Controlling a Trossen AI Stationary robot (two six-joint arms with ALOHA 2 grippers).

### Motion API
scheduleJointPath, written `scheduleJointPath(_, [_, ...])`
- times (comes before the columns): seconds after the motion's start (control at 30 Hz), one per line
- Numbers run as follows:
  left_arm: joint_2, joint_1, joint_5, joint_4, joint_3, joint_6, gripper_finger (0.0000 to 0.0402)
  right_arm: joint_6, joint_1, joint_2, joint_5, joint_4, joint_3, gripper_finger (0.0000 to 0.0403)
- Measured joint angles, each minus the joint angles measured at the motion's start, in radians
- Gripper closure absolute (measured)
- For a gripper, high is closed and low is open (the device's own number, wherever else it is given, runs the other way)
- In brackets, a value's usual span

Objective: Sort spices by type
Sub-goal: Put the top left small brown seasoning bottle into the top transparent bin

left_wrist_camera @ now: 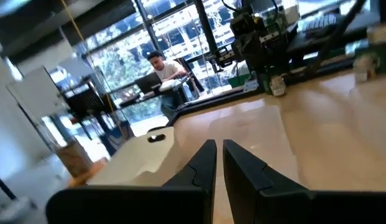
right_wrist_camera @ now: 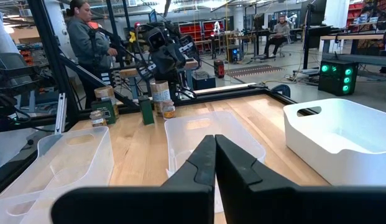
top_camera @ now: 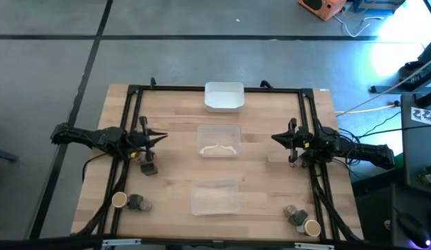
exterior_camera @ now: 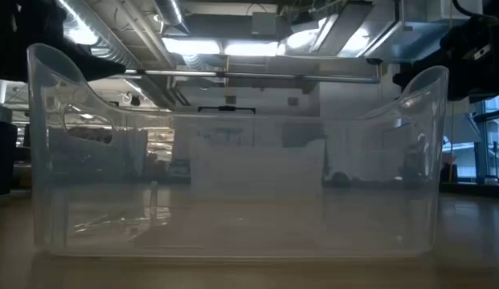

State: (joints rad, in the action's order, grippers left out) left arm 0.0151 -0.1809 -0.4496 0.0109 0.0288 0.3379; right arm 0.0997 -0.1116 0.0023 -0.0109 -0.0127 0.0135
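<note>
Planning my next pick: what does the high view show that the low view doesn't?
High only: small spice containers such as the dark blocky one and the tan-topped round jar. Low only: the room's ceiling lights behind. Both: the arms with their end effectors, the white rectangular plastic tray, the near clear plastic tray on the wooden table.

From above, the spice containers (top_camera: 147,167) can be told apart by shape; the cluster near the left corner (top_camera: 130,202) and the cluster near the right corner (top_camera: 300,220) each show a round tan-topped jar beside a dark blocky container. At surface height the clear tray (exterior_camera: 233,160) fills the picture and leaves both arms partly in view at the upper corners, and the white tray shows faintly through it.
</note>
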Motion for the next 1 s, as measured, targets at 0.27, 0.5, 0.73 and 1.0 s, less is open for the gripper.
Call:
scheduleJointPath(0.27, [0.000,-0.001,-0.001,0.097,-0.003,-0.306,0.0382,0.003,0.000,0.000,0.020,-0.040,-0.001,0.0391])
scheduleJointPath(0.5, [0.002,0.012,-0.009,0.271,-0.002,-0.189,0.0382,0.006,0.000,0.000,0.097,-0.046,-0.001,0.0391])
scheduleJointPath(0.73, [0.047,0.012,-0.019,0.325,0.022,-0.129,0.0382,0.002,0.000,0.000,0.147,-0.039,0.000,0.0391])
scheduleJointPath(1.0, [0.297,0.012,-0.072,0.297,0.210,-0.107,0.0383,-0.003,0.000,0.000,0.151,-0.039,0.000,0.0391])
